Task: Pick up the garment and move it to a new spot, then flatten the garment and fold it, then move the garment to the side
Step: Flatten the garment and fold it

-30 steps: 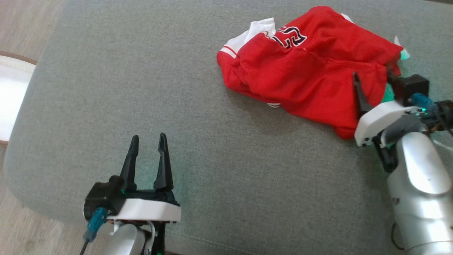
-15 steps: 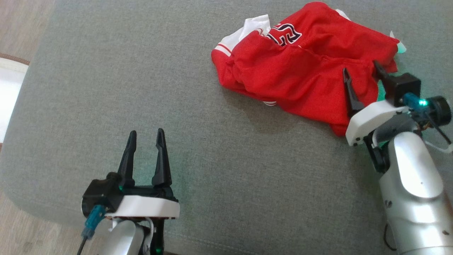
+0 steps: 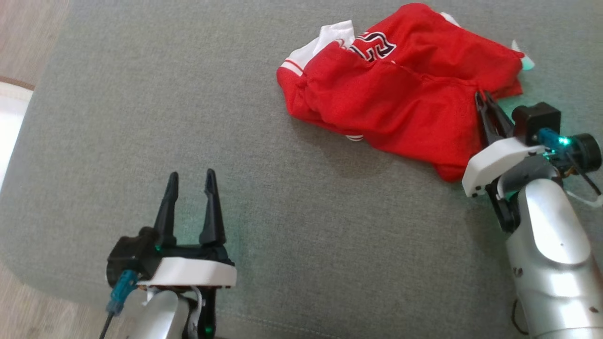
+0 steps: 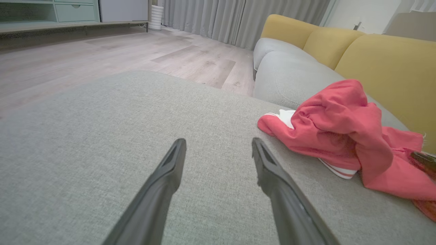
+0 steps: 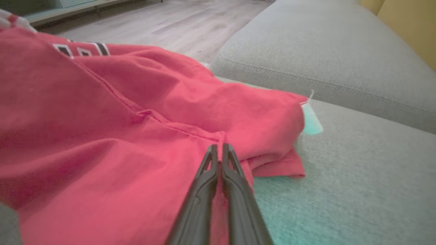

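Observation:
A crumpled red garment (image 3: 400, 94) with white trim and a dark-outlined number lies at the far right of the grey sofa cushion (image 3: 282, 226). My right gripper (image 3: 481, 96) is at its right end, fingers pressed together with a pinch of red fabric between the tips. The right wrist view has the same shut gripper (image 5: 218, 147) biting into a seam of the garment (image 5: 102, 119). My left gripper (image 3: 191, 175) stands open over bare cushion at the near left, well clear of the cloth. In the left wrist view this gripper (image 4: 218, 141) has nothing between its fingers, with the garment (image 4: 340, 126) off to the right.
A pale tag (image 5: 310, 119) sticks out of the garment's far corner. A second grey seat cushion (image 5: 323, 51) and yellow backrests (image 4: 385, 64) lie beyond it. Wooden floor (image 4: 102, 51) borders the cushion's left edge, with a white round object (image 3: 9, 117) on it.
My right gripper's fingers, spread apart over the garment's right end before, have come together on the fabric. The head view shifted slightly. The left gripper stayed open and still.

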